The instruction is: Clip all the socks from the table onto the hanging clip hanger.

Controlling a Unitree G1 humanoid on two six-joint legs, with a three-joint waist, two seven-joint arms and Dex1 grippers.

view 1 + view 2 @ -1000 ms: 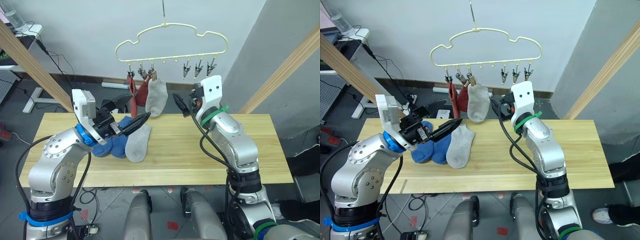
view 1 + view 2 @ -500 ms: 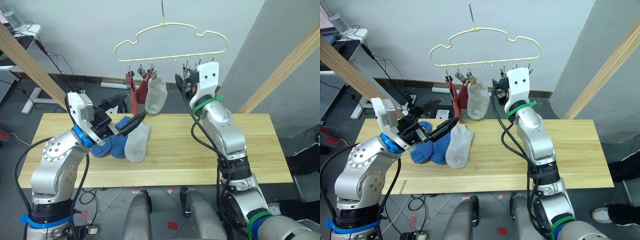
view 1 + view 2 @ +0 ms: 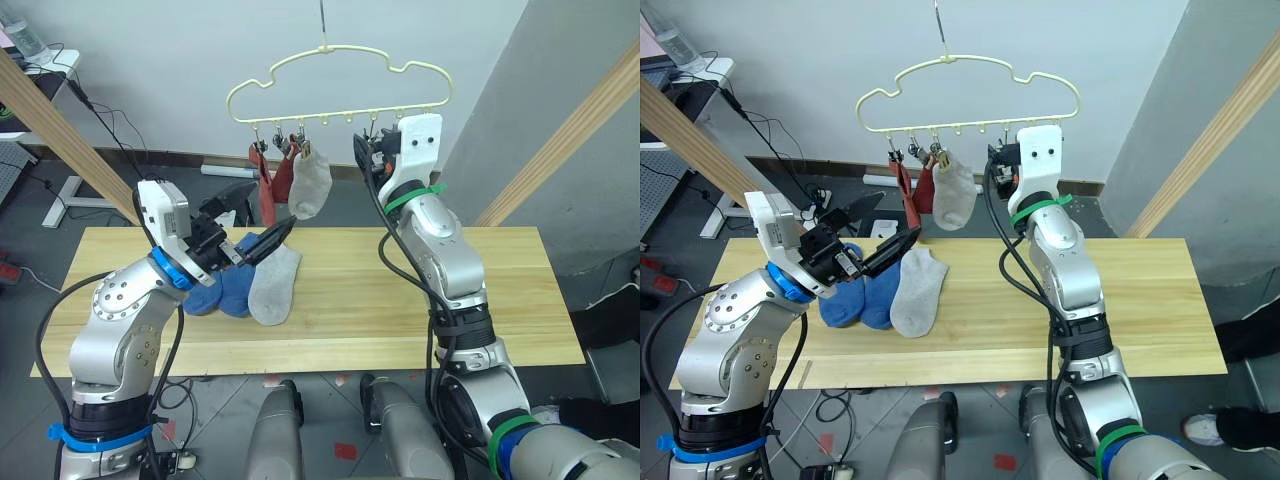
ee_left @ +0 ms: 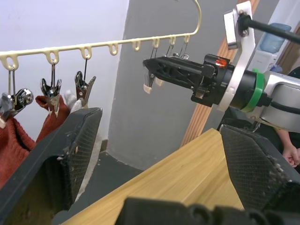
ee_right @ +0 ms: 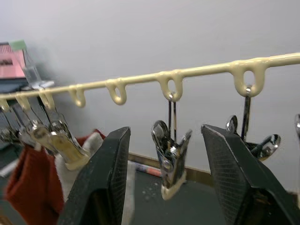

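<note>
The pale-yellow clip hanger (image 3: 340, 75) hangs above the table (image 3: 420, 310). Two rust-red socks (image 3: 270, 190) and a grey sock (image 3: 312, 188) hang from its left clips. Two blue socks (image 3: 222, 290) and a grey sock (image 3: 272, 285) lie on the table's left part. My left gripper (image 3: 258, 218) hovers open high above them, with nothing between its fingers (image 4: 79, 140). My right gripper (image 3: 364, 160) is raised to the hanger's right side. It is open, and a bare metal clip (image 5: 171, 157) hangs between its fingers (image 5: 101, 187).
Slanted wooden poles rise at the left (image 3: 70, 130) and at the right (image 3: 570, 130) of the table. More bare clips (image 5: 246, 136) hang beside the one at my right gripper. Cables and a desk leg lie on the floor behind the table.
My right gripper has risen slightly to the bare clips on the hanger. My left gripper has stayed open over the socks.
</note>
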